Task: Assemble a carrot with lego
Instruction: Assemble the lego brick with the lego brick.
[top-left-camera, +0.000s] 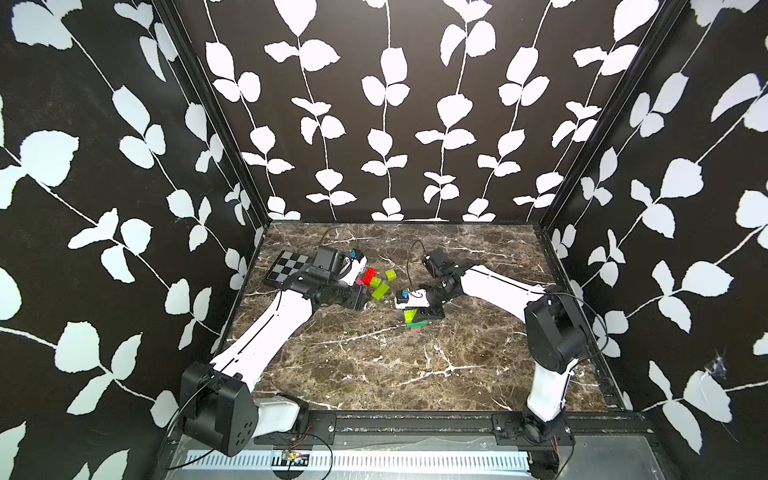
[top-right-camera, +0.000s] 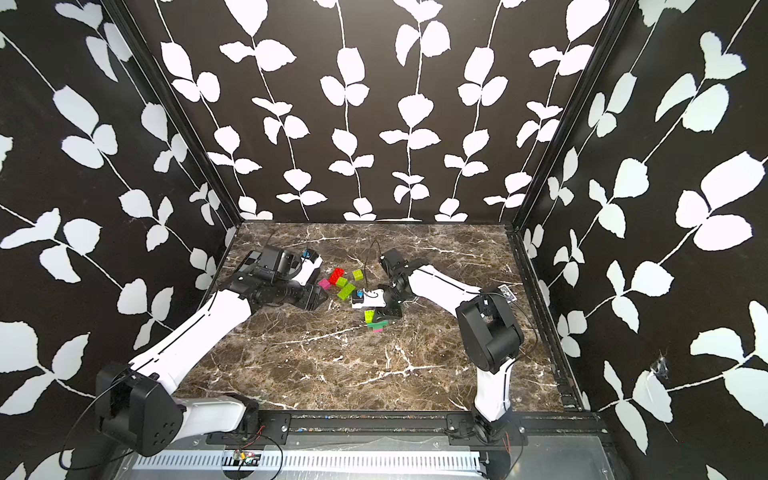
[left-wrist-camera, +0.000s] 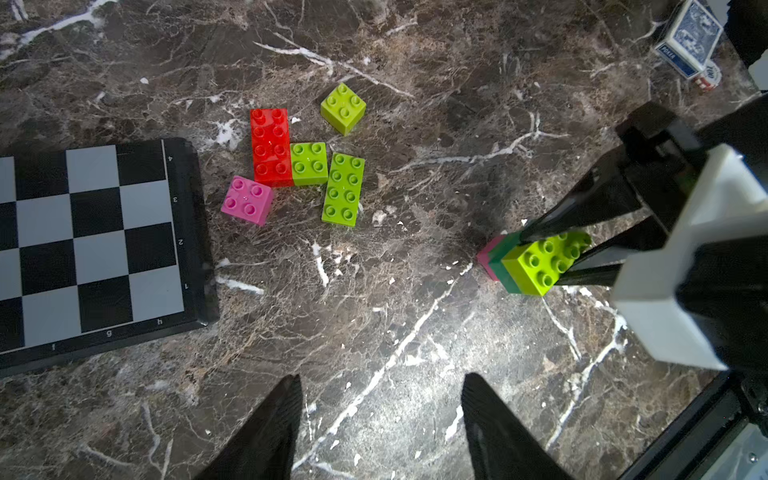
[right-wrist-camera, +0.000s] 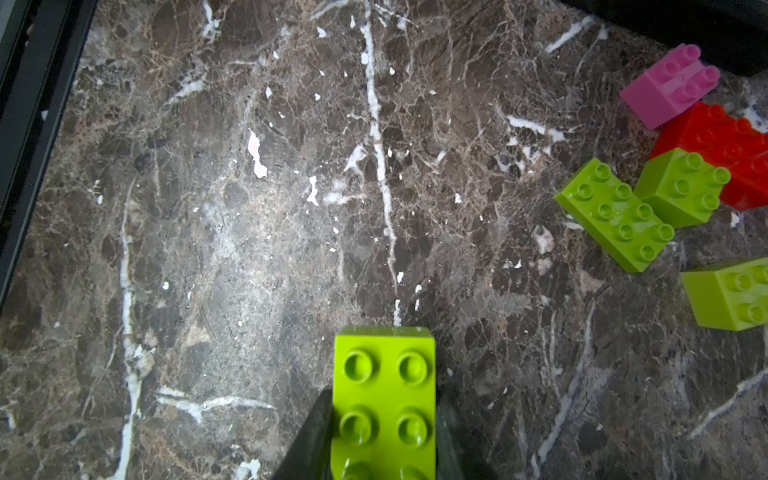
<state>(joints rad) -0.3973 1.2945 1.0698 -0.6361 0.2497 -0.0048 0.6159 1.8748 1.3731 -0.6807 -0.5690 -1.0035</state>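
Slippage is the risk: right gripper (right-wrist-camera: 384, 440) clamps the carrot (left-wrist-camera: 528, 266) by its lime top near the table's (top-left-camera: 374, 374) middle, so a tilt could shed lower layers, while left gripper (left-wrist-camera: 380, 382) hangs open, empty, near loose bricks (left-wrist-camera: 345, 189)

Right gripper (top-right-camera: 377, 319) clamps the carrot (top-right-camera: 369, 315) on the table (top-right-camera: 332, 365); loose lego (top-right-camera: 345, 291) sits nearby, toward the left arm (top-right-camera: 208, 328).

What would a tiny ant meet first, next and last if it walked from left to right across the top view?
checkered board → red brick → lime square brick → carrot stack
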